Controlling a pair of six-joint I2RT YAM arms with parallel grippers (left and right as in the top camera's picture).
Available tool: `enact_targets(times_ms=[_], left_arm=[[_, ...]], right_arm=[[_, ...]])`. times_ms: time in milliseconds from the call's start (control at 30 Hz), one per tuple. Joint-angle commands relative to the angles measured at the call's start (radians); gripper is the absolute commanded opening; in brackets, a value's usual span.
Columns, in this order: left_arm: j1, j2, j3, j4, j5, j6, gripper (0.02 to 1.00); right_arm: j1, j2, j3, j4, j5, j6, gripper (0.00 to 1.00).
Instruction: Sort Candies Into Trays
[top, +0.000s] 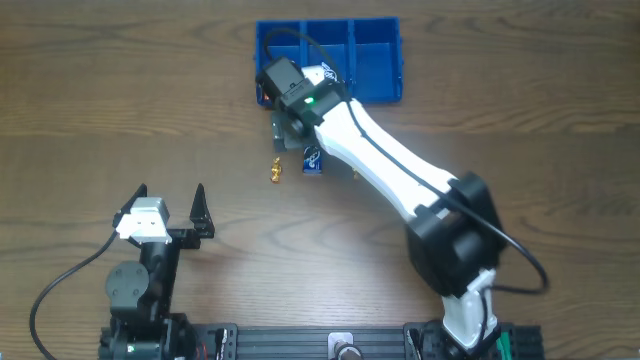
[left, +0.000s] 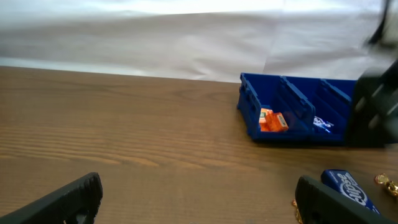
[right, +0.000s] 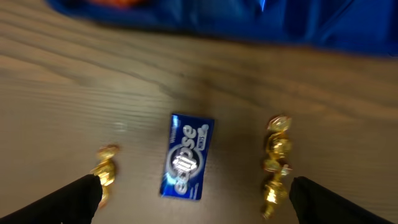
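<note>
Right claw (top: 293, 135) partly covers blue tray (top: 378, 60).

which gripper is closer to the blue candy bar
Right. The right gripper is open directly above the blue candy bar; the left gripper is back near its base, well away.

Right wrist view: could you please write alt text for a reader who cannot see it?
A blue-wrapped candy lies on the wooden table below the open right gripper, with a gold-wrapped candy on one side and a cluster of gold candies on the other. The blue tray stands beyond them.
</note>
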Motion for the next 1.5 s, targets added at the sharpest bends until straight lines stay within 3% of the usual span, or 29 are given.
enact_targets(times_ms=[33, 367, 867, 967, 1100, 1300, 1500], left_arm=[[0.005, -0.007, -0.015, -0.04, 0.026, 0.003, 0.998], [0.005, -0.007, -0.015, -0.04, 0.026, 0.003, 0.996], [0.005, -0.007, -0.015, -0.04, 0.026, 0.003, 0.998], [0.005, -0.007, -0.015, -0.04, 0.026, 0.003, 0.998], [0.005, -0.007, -0.015, -0.04, 0.026, 0.003, 0.998], [0.005, -0.007, -0.015, -0.04, 0.026, 0.003, 0.998], [0.005, -0.007, -0.015, -0.04, 0.026, 0.003, 0.996]], right_arm=[[-0.006, 0.089, -0.015, 0.006, -0.008, 0.101, 1.0], [-0.016, 0.161, -0.025, 0.059, -0.092, 0.145, 1.0], [-0.036, 0.166, -0.078, 0.091, -0.097, 0.156, 0.982], [-0.037, 0.166, -0.078, 0.091, -0.095, 0.152, 0.781], [-0.037, 0.165, -0.078, 0.091, -0.095, 0.153, 0.329], [-0.036, 0.165, -0.078, 0.094, -0.095, 0.152, 0.209], [-0.036, 0.121, -0.077, 0.106, -0.079, 0.111, 0.165]])
